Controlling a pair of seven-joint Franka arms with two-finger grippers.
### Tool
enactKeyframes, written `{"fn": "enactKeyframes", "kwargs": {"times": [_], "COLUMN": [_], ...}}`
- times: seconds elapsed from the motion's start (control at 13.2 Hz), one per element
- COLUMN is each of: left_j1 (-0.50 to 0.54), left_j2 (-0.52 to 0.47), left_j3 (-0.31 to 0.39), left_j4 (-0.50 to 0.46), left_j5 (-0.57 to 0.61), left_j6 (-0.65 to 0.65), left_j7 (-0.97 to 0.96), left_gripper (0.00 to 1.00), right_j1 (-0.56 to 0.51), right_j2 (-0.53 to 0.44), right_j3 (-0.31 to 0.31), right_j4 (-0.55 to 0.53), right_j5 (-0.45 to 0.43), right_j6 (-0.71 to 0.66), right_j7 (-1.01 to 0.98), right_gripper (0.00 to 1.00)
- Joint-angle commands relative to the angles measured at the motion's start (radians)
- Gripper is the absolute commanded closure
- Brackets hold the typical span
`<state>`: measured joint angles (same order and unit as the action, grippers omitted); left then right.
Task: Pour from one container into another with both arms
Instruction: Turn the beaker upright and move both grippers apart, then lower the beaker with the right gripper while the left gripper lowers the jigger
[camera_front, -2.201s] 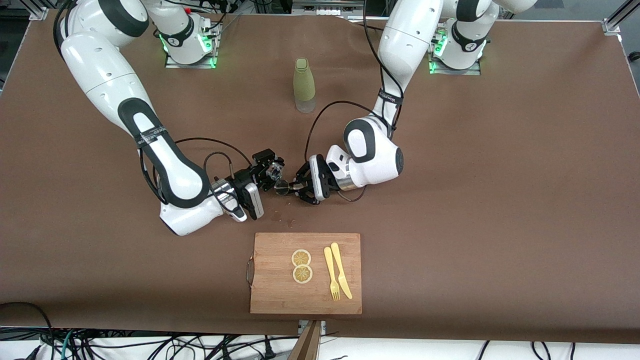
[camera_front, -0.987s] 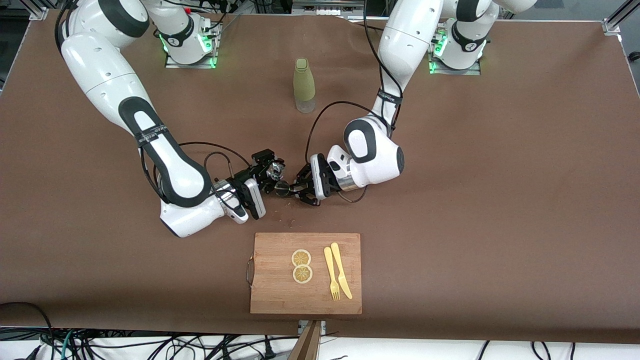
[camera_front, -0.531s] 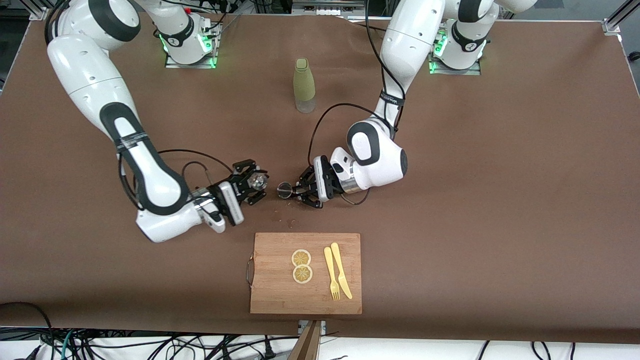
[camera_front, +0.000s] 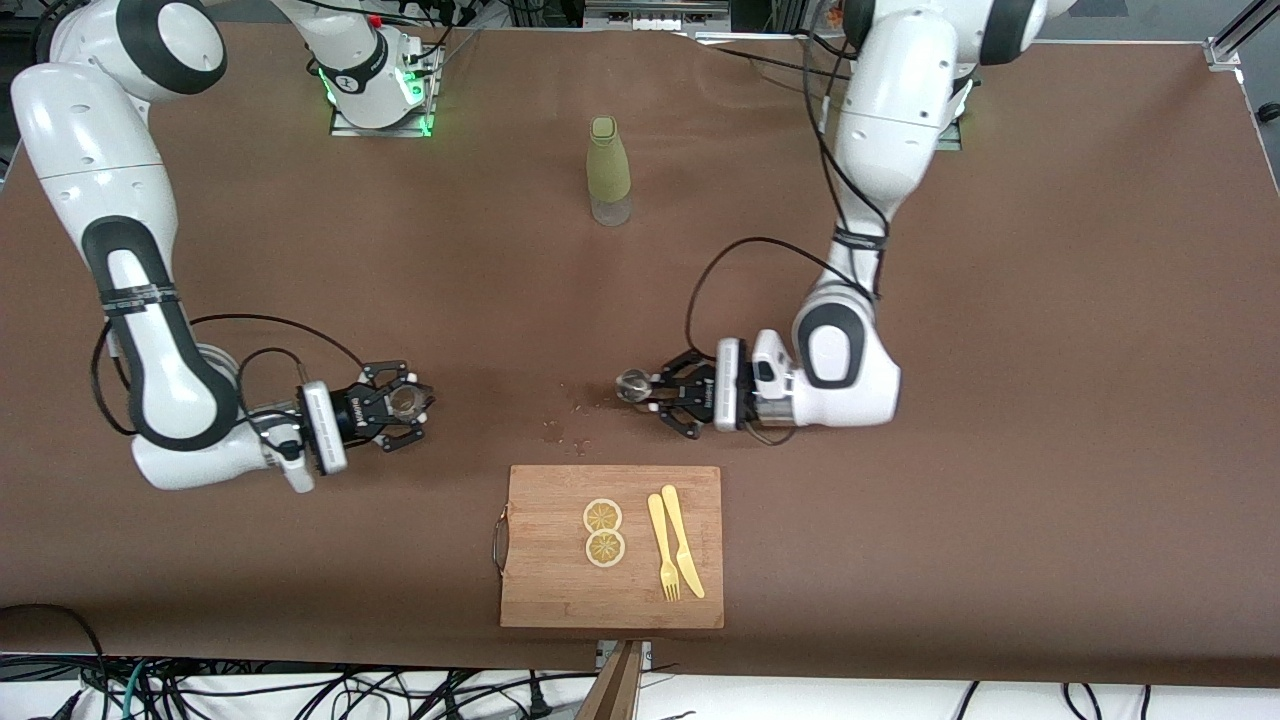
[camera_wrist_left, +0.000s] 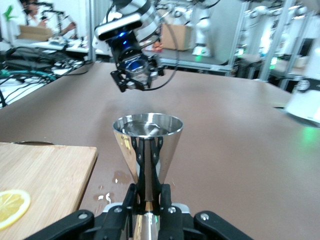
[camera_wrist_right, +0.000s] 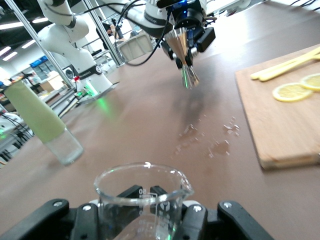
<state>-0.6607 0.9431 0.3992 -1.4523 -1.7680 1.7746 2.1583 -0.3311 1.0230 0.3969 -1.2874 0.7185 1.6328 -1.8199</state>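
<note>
My right gripper (camera_front: 405, 404) is shut on a small clear glass beaker (camera_front: 403, 400) with printed marks, held upright (camera_wrist_right: 145, 192) over the table toward the right arm's end. My left gripper (camera_front: 642, 389) is shut on a shiny metal jigger (camera_front: 631, 383), gripped at its narrow waist. The jigger's cone (camera_wrist_left: 147, 142) stands upright and shows liquid inside. The two grippers face each other, well apart. In the right wrist view the jigger (camera_wrist_right: 183, 47) hangs in the left gripper in the distance. In the left wrist view the right gripper (camera_wrist_left: 135, 67) shows farther off.
Spilled drops (camera_front: 566, 425) lie on the brown table between the grippers. A wooden cutting board (camera_front: 545, 580) nearer the front camera carries two lemon slices (camera_front: 604, 532), a yellow fork (camera_front: 662, 548) and knife (camera_front: 682, 540). A green bottle (camera_front: 607, 170) stands between the bases.
Both arms have drawn apart: the right gripper carried the beaker toward the right arm's end, the left carried the jigger toward the left arm's end. Earlier they met over the middle.
</note>
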Motion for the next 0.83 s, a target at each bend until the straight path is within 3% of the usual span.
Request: {"fn": "enactKeyframes", "kwargs": {"times": [0.0,0.38,0.76], "left_j1": [0.099,0.306,0.418], "left_j2": [-0.021,-0.012,-0.015], "left_j3": [-0.01,-0.01,-0.01], "left_j4": [-0.039,-0.054,-0.054], "left_j5": [0.088,0.338,0.527], "left_j6": [-0.203,-0.539,-0.623], "left_j7": [0.057,0.106,0.172], "left_gripper": [1.0,1.0,1.0], "right_j1": [-0.026,-0.045,-0.048], "right_j2": [0.005,0.035,0.037], "right_j3": [-0.039,-0.085,-0.134], "right_j4": [-0.012,-0.055,-0.07], "right_j5": [0.038,0.038,0.038], "right_j6": [-0.014,-0.014,-0.063], "right_j7": [-0.128,-0.312,-0.421], "right_gripper": [0.84,0.84,0.83]}}
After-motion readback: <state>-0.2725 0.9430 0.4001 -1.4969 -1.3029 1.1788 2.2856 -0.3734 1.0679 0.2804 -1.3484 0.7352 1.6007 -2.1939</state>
